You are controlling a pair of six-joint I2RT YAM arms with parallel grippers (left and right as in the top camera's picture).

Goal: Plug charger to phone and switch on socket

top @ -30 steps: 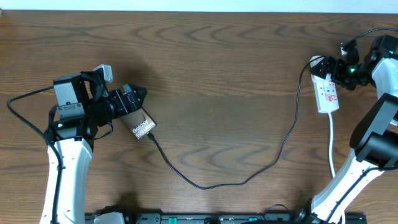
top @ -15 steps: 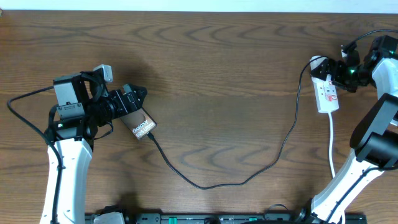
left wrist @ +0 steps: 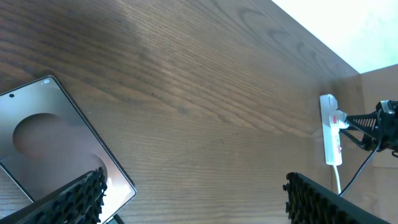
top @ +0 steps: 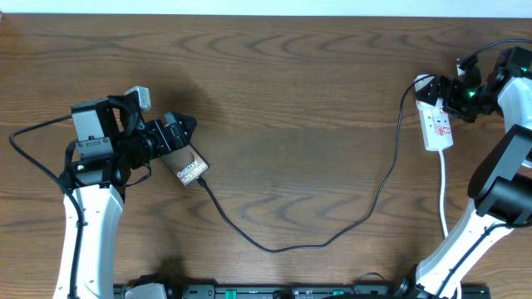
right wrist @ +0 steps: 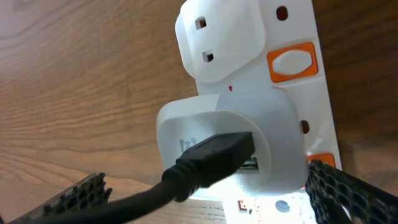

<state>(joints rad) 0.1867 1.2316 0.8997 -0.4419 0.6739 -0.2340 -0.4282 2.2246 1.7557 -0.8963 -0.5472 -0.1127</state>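
The phone (top: 191,169) lies flat at the left, dark with white lettering; in the left wrist view (left wrist: 50,134) its screen shows at the lower left. The charger cable (top: 316,242) runs from the phone's lower end in a long loop to a white adapter (right wrist: 230,134) plugged into the socket (top: 438,126). The socket also shows in the left wrist view (left wrist: 331,130). My left gripper (top: 179,133) is open (left wrist: 194,186), with one finger over the phone's edge. My right gripper (top: 450,94) is open (right wrist: 208,186) and straddles the adapter and cable plug (right wrist: 214,155). An orange switch (right wrist: 291,62) sits beside a free outlet.
The socket's white cord (top: 444,191) runs down toward the right arm's base. The table's far edge (top: 266,15) borders a white surface. A black rail (top: 266,292) lies along the front edge.
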